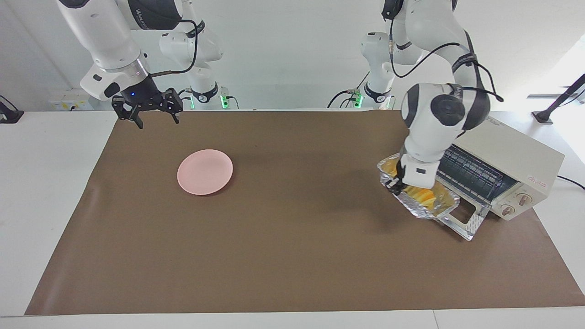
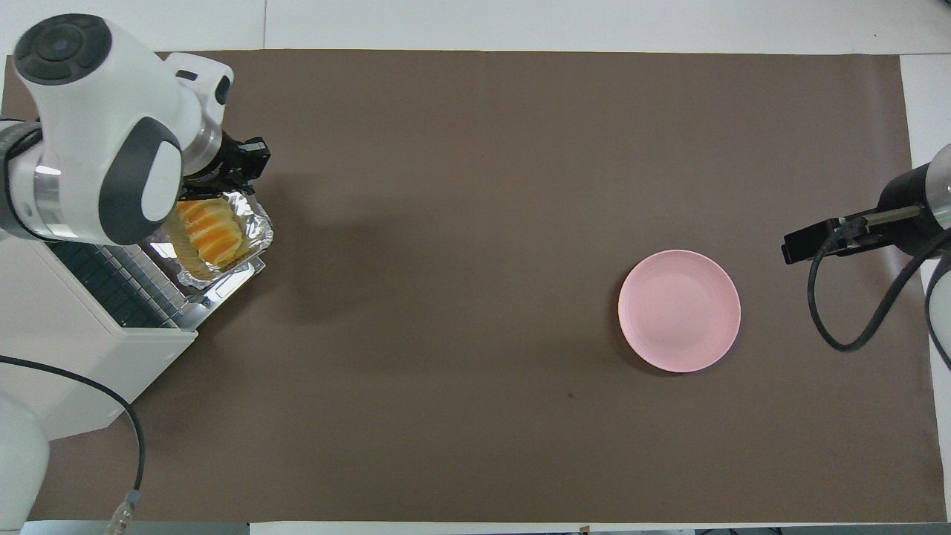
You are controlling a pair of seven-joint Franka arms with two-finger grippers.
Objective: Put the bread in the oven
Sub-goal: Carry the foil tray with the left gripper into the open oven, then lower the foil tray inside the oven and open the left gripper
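The bread, a golden ridged loaf, lies in a crinkled silver foil tray over the oven's dropped-down glass door. The cream-white oven stands at the left arm's end of the table, its rack showing. My left gripper is shut on the tray's rim, on the side away from the oven. In the overhead view the bread, the tray, the oven and the left gripper show too. My right gripper is open and empty and waits over the mat's edge at the right arm's end.
A round pink plate lies on the brown mat toward the right arm's end; it also shows in the overhead view. The oven's power cable runs along the table beside the oven.
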